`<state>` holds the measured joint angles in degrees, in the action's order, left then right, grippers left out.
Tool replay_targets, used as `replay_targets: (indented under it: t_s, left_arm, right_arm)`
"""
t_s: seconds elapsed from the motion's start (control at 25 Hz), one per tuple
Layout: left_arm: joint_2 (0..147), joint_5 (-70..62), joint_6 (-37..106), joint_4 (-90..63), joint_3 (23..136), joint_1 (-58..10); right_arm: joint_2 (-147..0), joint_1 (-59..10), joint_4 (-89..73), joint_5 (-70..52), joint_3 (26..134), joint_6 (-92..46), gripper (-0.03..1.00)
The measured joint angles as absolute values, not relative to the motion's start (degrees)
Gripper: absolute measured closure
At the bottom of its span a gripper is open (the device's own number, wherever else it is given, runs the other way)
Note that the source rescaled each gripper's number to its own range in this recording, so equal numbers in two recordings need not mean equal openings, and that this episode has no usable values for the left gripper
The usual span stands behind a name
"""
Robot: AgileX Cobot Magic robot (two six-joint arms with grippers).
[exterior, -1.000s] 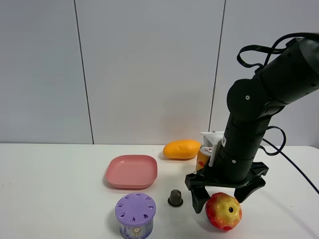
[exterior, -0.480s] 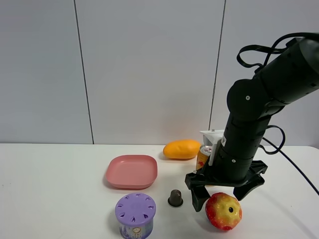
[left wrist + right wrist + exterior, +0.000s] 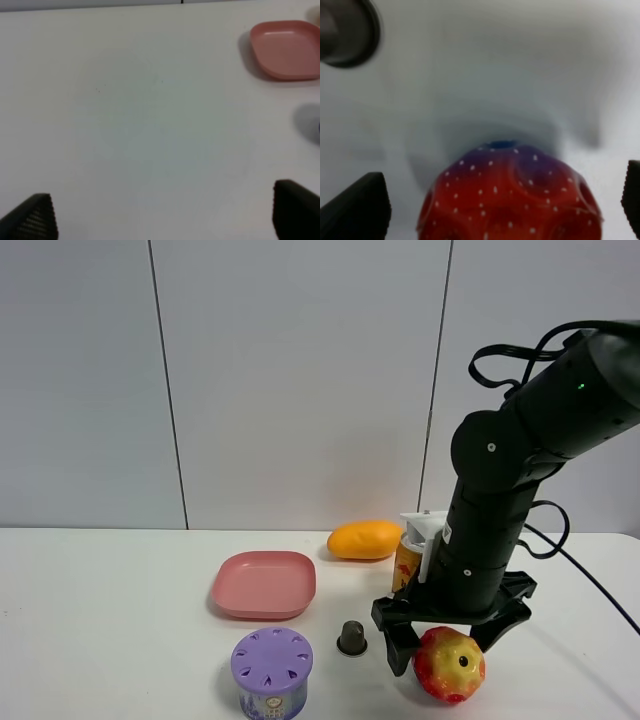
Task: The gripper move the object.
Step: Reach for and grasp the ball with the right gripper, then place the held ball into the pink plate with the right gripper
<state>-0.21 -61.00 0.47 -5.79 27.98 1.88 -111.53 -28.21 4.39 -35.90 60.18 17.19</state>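
You are looking at a white counter (image 3: 120,620) in front of a pale panelled wall. At the lower right of the high view, the thick glossy black arm (image 3: 500,500) bends down to the counter, and its right hand (image 3: 445,645) sits low over the apple (image 3: 450,664). The apple is a round, glossy red-and-yellow toy with a dark stem hole, and it rests on the counter near the bottom edge of the frame. The right hand is spread wide and straddles the apple, one black tip to each side and no grip on it. In the right wrist view the apple (image 3: 510,200) fills the lower middle of the frame, red with small pale dots. The right hand (image 3: 492,200) shows only as dark tips at the two lower corners, clear of the fruit. Just left of the apple stands a small dark capsule (image 3: 351,637). Left of that is a purple tub (image 3: 271,670) with a slotted lid. A pink plate (image 3: 264,583) lies behind the tub, near the middle of the frame. A smooth orange-yellow mango (image 3: 364,539) lies against the wall, with a can (image 3: 408,555) beside it, partly hidden by the arm. The left hand (image 3: 162,215) appears only in its own wrist view, spread apart above bare counter and holding nothing, with the pink plate at the upper right of that frame.
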Motion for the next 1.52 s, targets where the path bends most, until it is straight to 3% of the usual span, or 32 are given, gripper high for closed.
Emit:
replay_targets:
  t_s: [0.2, 0.32, 0.44, 0.56, 0.6, 1.04, 1.36, 1.52]
  left_arm:
    - [-0.21, -61.00, 0.47, -5.79, 27.98, 1.88]
    - [-0.21, -61.00, 0.47, -5.79, 27.98, 1.88]
    - [-0.21, -61.00, 0.47, -5.79, 27.98, 1.88]
    - [-0.21, -61.00, 0.47, -5.79, 27.98, 1.88]
    - [-0.21, -61.00, 0.47, -5.79, 27.98, 1.88]
    - [-0.21, -61.00, 0.47, -5.79, 27.98, 1.88]
    - [-0.21, -61.00, 0.47, -5.79, 27.98, 1.88]
    - [-0.21, -61.00, 0.47, -5.79, 27.98, 1.88]
  right_arm:
    - [-111.80, -28.21, 4.20, -36.35, 60.18, 17.19, 0.02]
    - [-111.80, -28.21, 4.20, -36.68, 60.18, 17.19, 0.11]
    - [-111.80, -28.21, 4.20, -36.86, 60.18, 17.19, 0.41]
    - [-111.80, -28.21, 4.20, -36.86, 60.18, 17.19, 0.94]
    - [-111.80, -28.21, 4.20, -36.86, 60.18, 17.19, 0.97]
    - [-110.33, -29.10, 3.93, -39.65, 60.18, 17.13, 0.97]
    - [-96.37, -30.72, -0.54, -44.94, 60.49, 17.06, 0.97]
    - [-89.56, -33.34, -1.28, -47.13, 66.85, 17.11, 0.97]
